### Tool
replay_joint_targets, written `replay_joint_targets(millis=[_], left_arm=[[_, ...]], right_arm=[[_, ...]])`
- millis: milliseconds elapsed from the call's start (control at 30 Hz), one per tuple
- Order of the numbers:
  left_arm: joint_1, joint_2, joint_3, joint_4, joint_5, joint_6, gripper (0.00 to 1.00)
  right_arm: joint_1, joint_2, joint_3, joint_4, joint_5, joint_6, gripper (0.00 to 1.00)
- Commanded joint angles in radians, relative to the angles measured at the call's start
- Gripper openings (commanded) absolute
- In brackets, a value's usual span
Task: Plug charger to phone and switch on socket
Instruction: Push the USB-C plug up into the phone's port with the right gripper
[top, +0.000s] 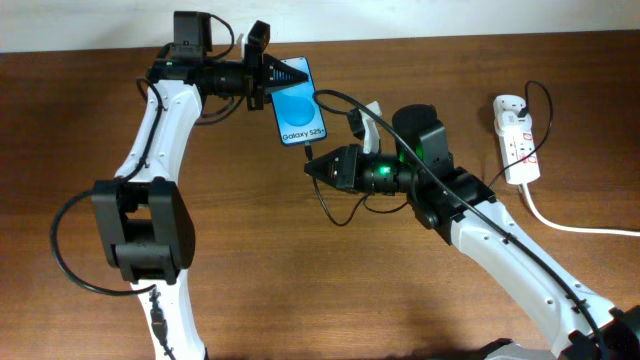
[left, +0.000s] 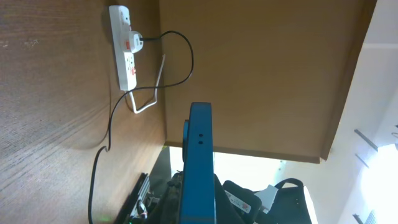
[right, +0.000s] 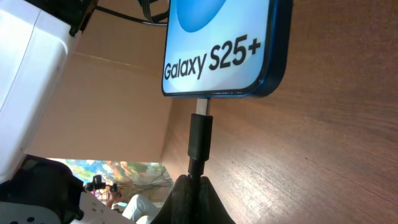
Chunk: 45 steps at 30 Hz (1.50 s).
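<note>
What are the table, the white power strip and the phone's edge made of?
Table: likely wood or veneer, matte brown, visible grain. Power strip: white moulded plastic, smooth. Phone edge: blue, smooth sheen; metal or plastic, can't tell.

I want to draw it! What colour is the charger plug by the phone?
Black charger plug, clearest in the right wrist view.

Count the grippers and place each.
2. The left gripper holds the phone by its top; the right gripper pinches the charger at the phone's bottom edge. None seems hidden.
</note>
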Motion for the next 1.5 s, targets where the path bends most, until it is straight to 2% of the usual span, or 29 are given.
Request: replay_joint_targets(millis=[0, 1467], left_arm=[[-0.005, 0.004, 0.015, 0.002, 0.045, 0.014, 0.00], [-0.005, 0.004, 0.015, 0.002, 0.045, 0.014, 0.00]], right_arm=[[0.005, 0.010, 0.002, 0.007, 0.013, -0.013, 0.04], [-0.002, 0.014, 0.002, 0.026, 0.061, -0.014, 0.04]])
